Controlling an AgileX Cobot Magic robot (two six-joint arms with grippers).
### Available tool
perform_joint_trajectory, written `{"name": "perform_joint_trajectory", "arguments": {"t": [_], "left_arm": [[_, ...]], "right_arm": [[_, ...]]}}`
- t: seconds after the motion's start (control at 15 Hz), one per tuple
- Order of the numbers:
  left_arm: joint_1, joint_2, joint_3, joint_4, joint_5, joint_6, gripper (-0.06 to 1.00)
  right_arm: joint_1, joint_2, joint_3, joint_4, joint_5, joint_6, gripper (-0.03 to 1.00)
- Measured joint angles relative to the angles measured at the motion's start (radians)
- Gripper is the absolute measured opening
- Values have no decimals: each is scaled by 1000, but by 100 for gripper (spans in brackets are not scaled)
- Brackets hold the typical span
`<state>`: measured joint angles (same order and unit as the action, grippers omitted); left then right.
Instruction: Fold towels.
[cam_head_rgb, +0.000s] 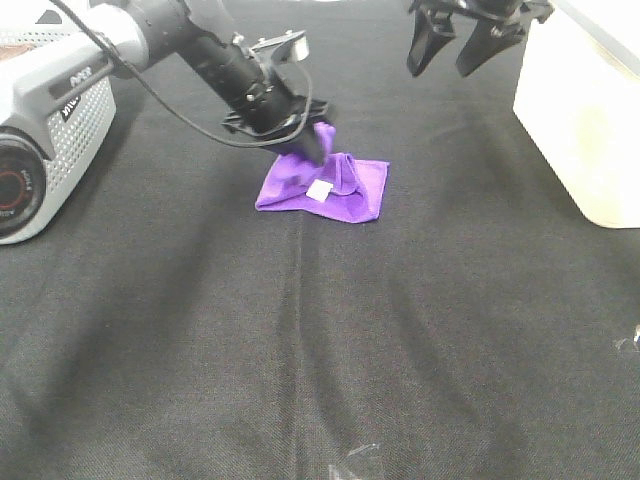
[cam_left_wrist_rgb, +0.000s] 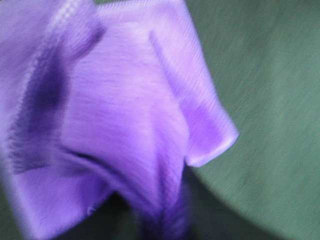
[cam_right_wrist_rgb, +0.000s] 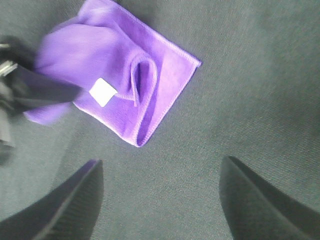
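Observation:
The purple towel (cam_head_rgb: 335, 188) lies crumpled and partly folded on the black table, its white tag (cam_head_rgb: 319, 191) facing up. My left gripper (cam_head_rgb: 314, 148) is down on the towel's far left part and is shut on a raised fold of it. In the left wrist view the blurred purple towel (cam_left_wrist_rgb: 125, 115) fills the left and middle of the picture, with the dark, blurred fingers at the bottom. My right gripper (cam_head_rgb: 440, 70) hangs open and empty above the table, behind and to the right of the towel. The right wrist view shows the towel (cam_right_wrist_rgb: 125, 65), its tag (cam_right_wrist_rgb: 102, 92) and the open right gripper (cam_right_wrist_rgb: 161, 161).
A grey perforated basket (cam_head_rgb: 70, 120) stands at the left edge. A white box (cam_head_rgb: 585, 120) stands at the right edge. The black cloth-covered table (cam_head_rgb: 320, 360) stretches towards the front.

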<state>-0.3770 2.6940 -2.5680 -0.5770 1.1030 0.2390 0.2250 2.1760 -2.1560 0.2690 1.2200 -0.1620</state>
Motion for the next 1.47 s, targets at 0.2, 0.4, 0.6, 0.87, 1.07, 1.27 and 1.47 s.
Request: {"name": "perform_joint_trajectory", "arguments": {"t": [0.2, 0.4, 0.6, 0.87, 1.07, 1.27, 1.47], "left_arm": [[-41, 0, 0, -156, -43, 43, 54], [-47, 0, 0, -239, -46, 108, 55], [-45, 0, -55, -243, -50, 114, 55], [-27, 0, -186, -87, 23, 78, 56], [12, 0, -275, 266, 102, -107, 64], [93, -38, -289, 508, 109, -306, 70], [173, -101, -279, 472, 110, -260, 70]], "right_arm": [[0, -50, 0, 6, 0, 0, 66], [0, -68, 0, 22, 0, 0, 66], [0, -68, 0, 28, 0, 0, 66], [0, -78, 0, 47, 1, 1, 66], [0, -106, 0, 38, 1, 1, 66], [0, -167, 33, -36, 1, 18, 66], [0, -246, 115, -83, 2, 20, 66]]}}
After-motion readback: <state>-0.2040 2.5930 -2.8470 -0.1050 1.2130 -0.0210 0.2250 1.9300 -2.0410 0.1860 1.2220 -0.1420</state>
